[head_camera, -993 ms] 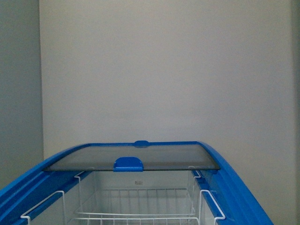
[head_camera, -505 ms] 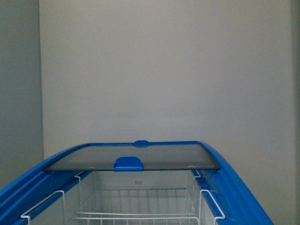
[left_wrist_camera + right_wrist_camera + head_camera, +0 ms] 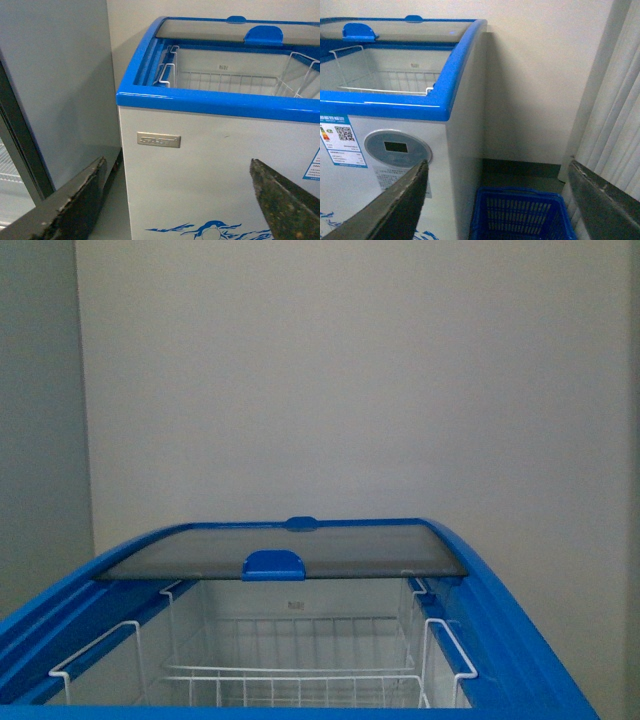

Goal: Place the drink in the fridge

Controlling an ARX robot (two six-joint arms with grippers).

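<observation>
The fridge [image 3: 520, 640] is a white chest freezer with a blue rim. Its glass lid [image 3: 290, 562] is slid to the far end, so white wire baskets [image 3: 300, 680] show in the open near half. The left wrist view faces the fridge's white front [image 3: 210, 170] with the penguin picture [image 3: 210, 229]; my left gripper [image 3: 185, 200] is open and empty before it. In the right wrist view my right gripper [image 3: 500, 200] is open and empty, off the fridge's right front corner [image 3: 455, 150], beside the oval grey control panel [image 3: 397, 148]. The drink is out of view.
A tall grey cabinet [image 3: 55, 90] stands close against the fridge's left side. On the floor right of the fridge sits a blue plastic lattice basket [image 3: 520, 215]. Pale vertical blinds [image 3: 615, 125] hang further right. A plain wall [image 3: 350, 390] is behind the fridge.
The front view has shifted: the fridge's near blue rim now shows along the bottom edge, and the lid sits a little higher in the picture.
</observation>
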